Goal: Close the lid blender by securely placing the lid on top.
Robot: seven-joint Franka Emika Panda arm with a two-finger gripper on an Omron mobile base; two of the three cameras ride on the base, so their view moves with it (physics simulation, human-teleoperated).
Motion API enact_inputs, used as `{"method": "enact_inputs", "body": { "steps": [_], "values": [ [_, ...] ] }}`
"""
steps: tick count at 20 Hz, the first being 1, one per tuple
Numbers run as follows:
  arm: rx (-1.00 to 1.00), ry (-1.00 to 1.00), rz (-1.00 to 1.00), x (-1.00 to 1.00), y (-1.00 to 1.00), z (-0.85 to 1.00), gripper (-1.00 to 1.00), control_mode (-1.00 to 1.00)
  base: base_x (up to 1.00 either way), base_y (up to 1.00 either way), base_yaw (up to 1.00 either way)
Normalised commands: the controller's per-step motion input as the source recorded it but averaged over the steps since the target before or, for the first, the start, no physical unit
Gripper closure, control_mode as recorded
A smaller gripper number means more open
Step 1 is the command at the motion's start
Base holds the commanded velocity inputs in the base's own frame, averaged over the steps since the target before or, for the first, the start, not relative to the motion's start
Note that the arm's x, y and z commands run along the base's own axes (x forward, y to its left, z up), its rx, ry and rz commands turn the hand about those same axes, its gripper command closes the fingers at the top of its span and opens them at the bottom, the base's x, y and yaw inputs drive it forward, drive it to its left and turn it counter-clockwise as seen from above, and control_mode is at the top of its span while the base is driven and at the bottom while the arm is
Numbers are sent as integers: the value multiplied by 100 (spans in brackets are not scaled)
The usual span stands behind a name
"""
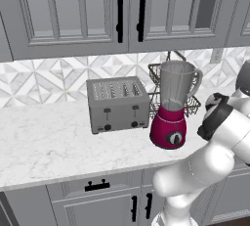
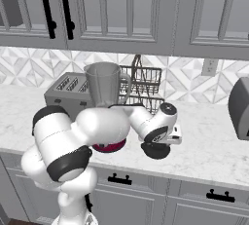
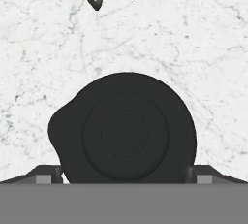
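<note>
The end effector [image 3: 124, 173] hung directly above the lid [image 3: 123, 128], fingers spread wide on either side of it — nothing gripped. The lid lay flat on the marble tabletop [image 2: 204, 141], right of the uncapped blender [image 1: 172, 105].

Both base views look forward and down over the bench [image 1: 49, 137] at mid range, one from behind the arm's left, one from its right; they share the blender [image 1: 172, 107], toaster [image 1: 118, 103] and wire rack [image 2: 143, 90]. The hand view looks straight down, close above the lid [image 3: 123, 128].
</note>
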Motion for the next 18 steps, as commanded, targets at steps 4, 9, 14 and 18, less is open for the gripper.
{"method": "enact_inputs", "body": {
  "steps": [4, 9, 14, 18],
  "values": [
    [0, 0, 1, 0, 0, 0, -100, -100, 0, 0, 0],
    [0, 0, 0, 0, 1, -3, -100, -100, 0, 0, 0],
    [0, 0, 0, 0, 8, -7, -100, -100, 0, 0, 0],
    [0, 0, 0, 0, 13, -16, -100, -100, 0, 0, 0]
  ]
}}
